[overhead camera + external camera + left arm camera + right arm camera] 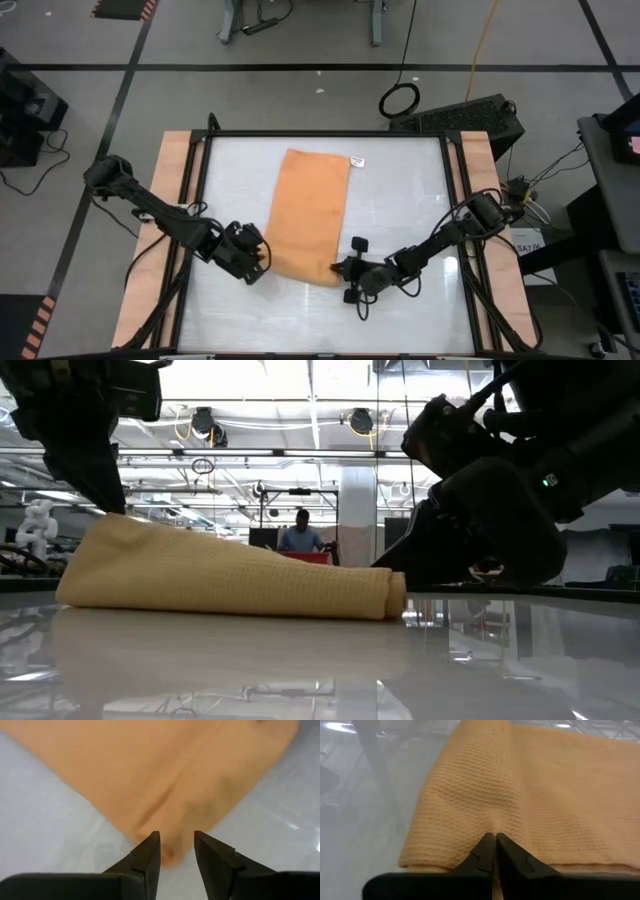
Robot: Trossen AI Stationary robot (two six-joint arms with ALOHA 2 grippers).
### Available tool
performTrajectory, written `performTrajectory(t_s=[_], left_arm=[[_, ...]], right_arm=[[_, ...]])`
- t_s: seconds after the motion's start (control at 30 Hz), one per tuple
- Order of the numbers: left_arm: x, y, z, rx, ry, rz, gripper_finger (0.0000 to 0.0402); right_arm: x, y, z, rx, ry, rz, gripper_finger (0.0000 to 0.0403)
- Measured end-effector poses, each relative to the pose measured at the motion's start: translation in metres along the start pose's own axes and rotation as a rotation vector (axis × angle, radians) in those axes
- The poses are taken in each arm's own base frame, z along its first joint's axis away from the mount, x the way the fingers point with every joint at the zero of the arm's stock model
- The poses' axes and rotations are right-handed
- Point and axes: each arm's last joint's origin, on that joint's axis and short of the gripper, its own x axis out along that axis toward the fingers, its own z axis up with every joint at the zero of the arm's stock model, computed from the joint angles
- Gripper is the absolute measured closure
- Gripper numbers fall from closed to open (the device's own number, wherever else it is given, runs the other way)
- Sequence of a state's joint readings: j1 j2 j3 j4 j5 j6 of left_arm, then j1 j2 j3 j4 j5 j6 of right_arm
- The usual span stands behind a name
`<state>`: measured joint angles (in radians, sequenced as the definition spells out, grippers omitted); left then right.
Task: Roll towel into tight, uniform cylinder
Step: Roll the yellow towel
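High view, desk point(400, 310): glossy white surface inside a dark frame with wooden side strips.
Towel point(310, 215): orange-tan waffle cloth lying lengthwise down the middle of the desk; near end folded over into a low roll, far part flat.
Left end effector point(262, 262): at the near left corner of the towel; in the left wrist view its fingers point(147, 855) stand apart with the cloth's corner between them, not clamped.
Right end effector point(335, 268): at the near right corner of the towel; in the right wrist view its fingers point(512, 857) are pressed together, pinching a pucker of the folded edge.
Low view: towel rises from the rolled right end toward the left.
White tag point(357, 159): at the towel's far right corner.
Room beyond: a person point(300, 535) stands far behind the desk.
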<state>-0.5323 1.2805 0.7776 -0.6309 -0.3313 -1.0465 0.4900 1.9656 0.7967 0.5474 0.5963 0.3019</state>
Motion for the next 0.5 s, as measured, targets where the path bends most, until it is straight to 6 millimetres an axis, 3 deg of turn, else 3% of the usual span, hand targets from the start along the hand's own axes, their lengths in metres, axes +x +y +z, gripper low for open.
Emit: performTrajectory(t_s=[0.2, 0.5], left_arm=[[0.004, 0.000, 0.004, 0.175, -0.179, 0.128, 0.0278], [0.026, 0.002, -0.005, 0.236, -0.079, 0.233, 0.0278]], right_arm=[[0.001, -0.001, 0.001, -0.006, -0.003, -0.004, 0.0393], [-0.014, -0.006, 0.022, -0.007, -0.027, -0.009, 0.0396]])
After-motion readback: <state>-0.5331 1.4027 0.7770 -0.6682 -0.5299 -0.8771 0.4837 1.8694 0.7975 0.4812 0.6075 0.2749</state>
